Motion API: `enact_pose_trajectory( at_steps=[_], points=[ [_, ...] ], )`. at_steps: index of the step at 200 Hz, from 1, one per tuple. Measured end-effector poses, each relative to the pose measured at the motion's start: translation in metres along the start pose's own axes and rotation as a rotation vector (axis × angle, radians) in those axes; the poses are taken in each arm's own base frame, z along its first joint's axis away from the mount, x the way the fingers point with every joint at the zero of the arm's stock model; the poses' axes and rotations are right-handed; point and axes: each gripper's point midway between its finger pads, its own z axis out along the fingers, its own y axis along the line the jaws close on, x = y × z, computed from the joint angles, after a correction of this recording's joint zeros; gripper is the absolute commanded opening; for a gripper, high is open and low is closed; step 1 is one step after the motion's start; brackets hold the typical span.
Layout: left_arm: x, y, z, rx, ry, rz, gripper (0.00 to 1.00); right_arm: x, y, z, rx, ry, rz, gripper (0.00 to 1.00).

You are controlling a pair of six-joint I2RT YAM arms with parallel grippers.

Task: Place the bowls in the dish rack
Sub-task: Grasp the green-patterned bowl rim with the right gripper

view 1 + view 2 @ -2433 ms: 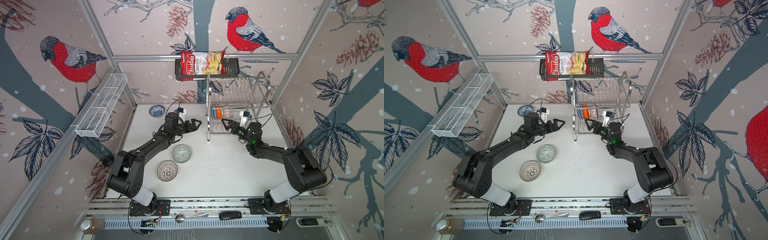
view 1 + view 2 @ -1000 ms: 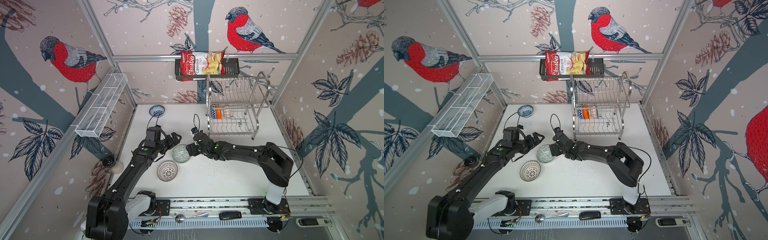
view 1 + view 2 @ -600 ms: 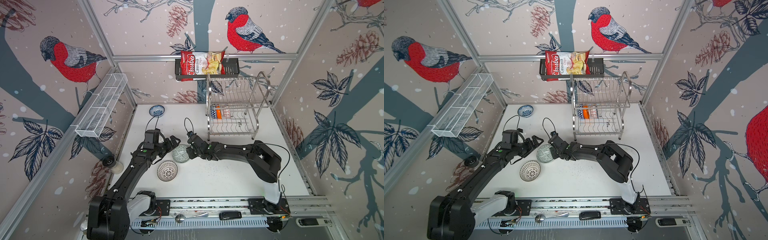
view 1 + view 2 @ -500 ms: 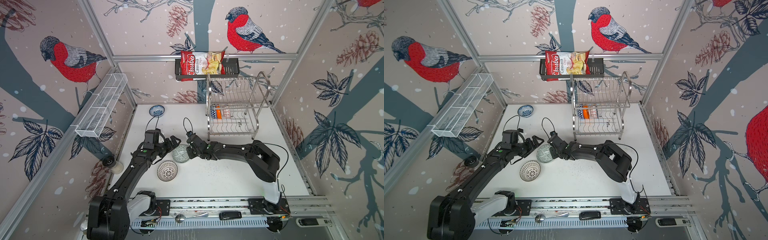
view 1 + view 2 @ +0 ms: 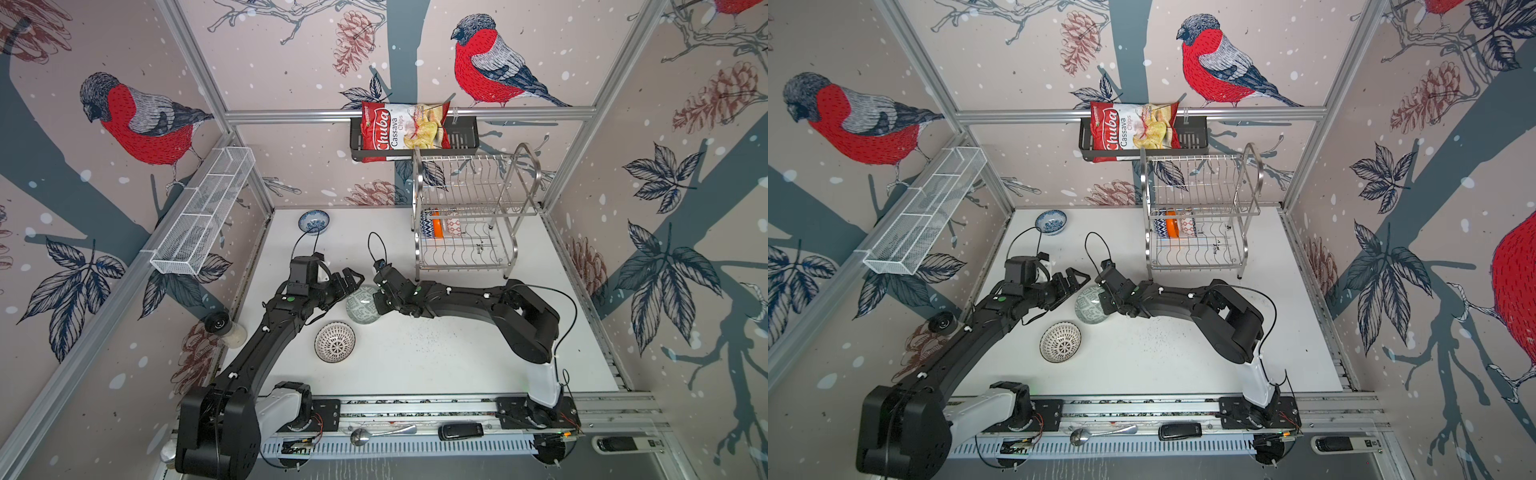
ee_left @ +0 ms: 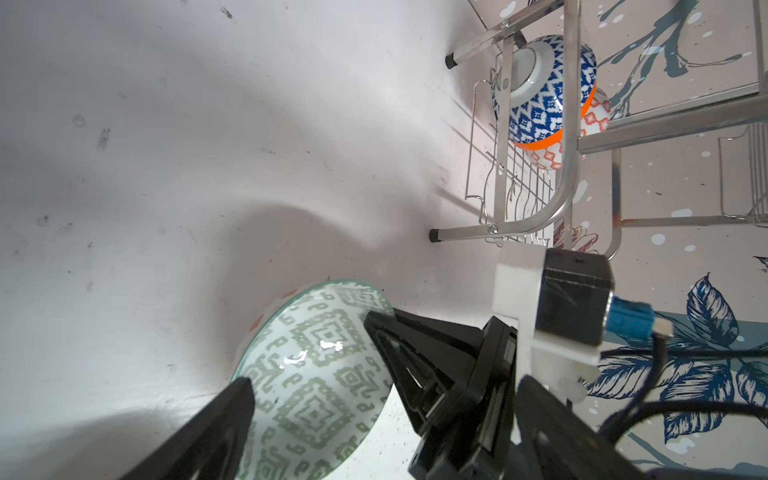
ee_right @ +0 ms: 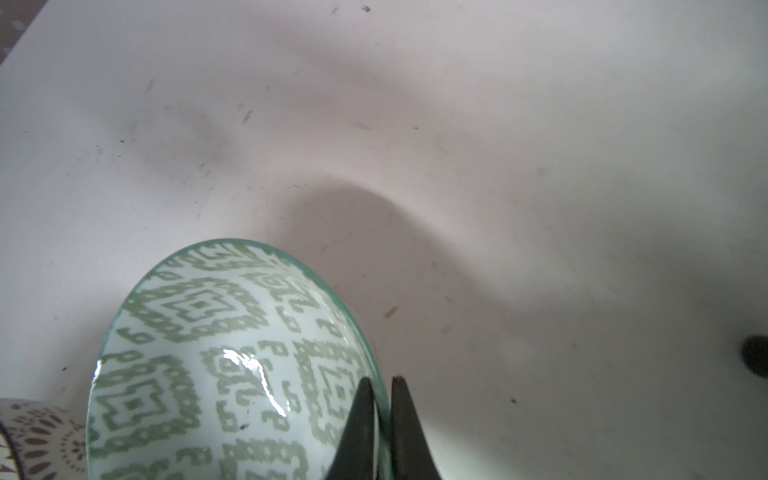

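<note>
Both arms have pulled back from the dish rack [image 5: 524,174] to mid-table since the earliest frames. By now the right arm reaches across into the left half and its jaws have gone from spread to clamped. So the right gripper [image 7: 382,384] pinches the right rim of the grey-green bowl [image 5: 360,308], one finger inside, one outside. Meanwhile the left gripper [image 5: 351,279] is spread wide and empty at the bowl's far-left edge. That bowl sits left of centre and looks tipped; can't tell if its foot is off the table [image 5: 436,357].

Risks, big to small:
- **Rack:** on the carry to the right, the bowl could clip the tube frame. It could also hit the blue triangle bowl [image 5: 426,224] or the orange bowl [image 5: 435,224], both standing at the far-left end of the lower tier.
- **Left gripper:** it is so close that a lift could knock the bowl into its fingers.
- **Neighbour:** the black-dotted bowl [image 5: 335,342] lies just near of the held one, so a swing could bump it.
- **Grip:** thin glazed rim and an off-centre pinch, so the bowl may pivot or slip out.

Hard to see:
- lower-tier slots, behind the upper wires
- orange bowl, mostly behind the blue one
- held bowl and jaw bases, cropped in the right wrist view
- blue-floral bowl [image 5: 313,220], far left, too small for detail
</note>
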Motion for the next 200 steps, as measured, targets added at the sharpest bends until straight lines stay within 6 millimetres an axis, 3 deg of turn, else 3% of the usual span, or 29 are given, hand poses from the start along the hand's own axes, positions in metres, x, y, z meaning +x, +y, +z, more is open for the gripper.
enact_pose_trajectory(
  at_steps=[49,84,113,148,179,200],
  points=[
    [-0.001,-0.036,0.009,0.077,0.024,0.073,0.98,0.02,-0.078,-0.04,0.141,0.027,0.06,0.01],
    [0.0,-0.074,0.027,0.148,0.053,0.134,0.98,0.048,-0.13,-0.077,0.221,0.04,0.105,0.01],
    [0.003,-0.087,0.046,0.172,0.08,0.154,0.98,0.066,-0.177,-0.101,0.29,0.03,0.172,0.03],
    [0.02,-0.083,0.063,0.199,0.123,0.171,0.98,0.078,-0.206,-0.111,0.311,0.019,0.245,0.08],
    [0.03,-0.079,0.069,0.227,0.149,0.175,0.98,0.082,-0.214,-0.106,0.325,0.035,0.264,0.11],
    [0.027,-0.087,0.068,0.264,0.14,0.194,0.98,0.082,-0.215,-0.107,0.332,0.041,0.266,0.21]
  ],
)
